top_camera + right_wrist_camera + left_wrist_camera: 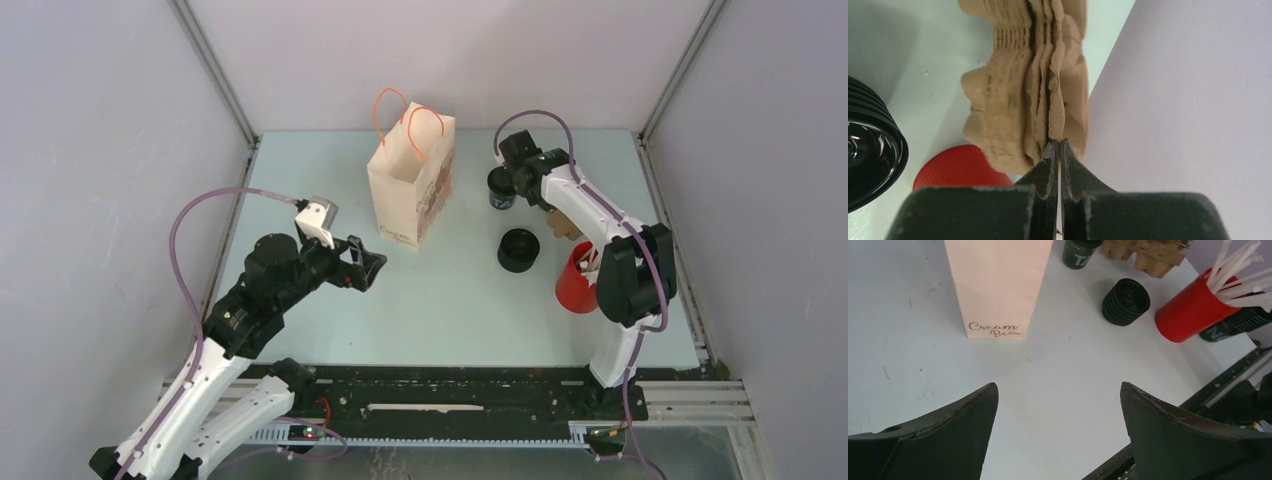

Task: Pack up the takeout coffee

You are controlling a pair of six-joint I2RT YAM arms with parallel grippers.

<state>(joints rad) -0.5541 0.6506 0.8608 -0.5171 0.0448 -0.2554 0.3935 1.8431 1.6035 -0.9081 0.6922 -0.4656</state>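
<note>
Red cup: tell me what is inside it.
White sticks stand in the red cup, fanning out above its rim. The cup's wall hides their lower ends and anything else at the bottom.

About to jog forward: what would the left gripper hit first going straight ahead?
Probably the paper bag, standing slightly left of centre ahead of the open left gripper; nothing lies between them. Depth is unclear.

Right gripper (1058, 150) bottom centre, jaws closed, tips touching lower edge of carrier stack (1023, 85) at centre top. Black cup (870, 160) at left edge. Red cup (955, 170) lower left, partly hidden by carrier stack. Wall (1188, 100) fills right.
</note>
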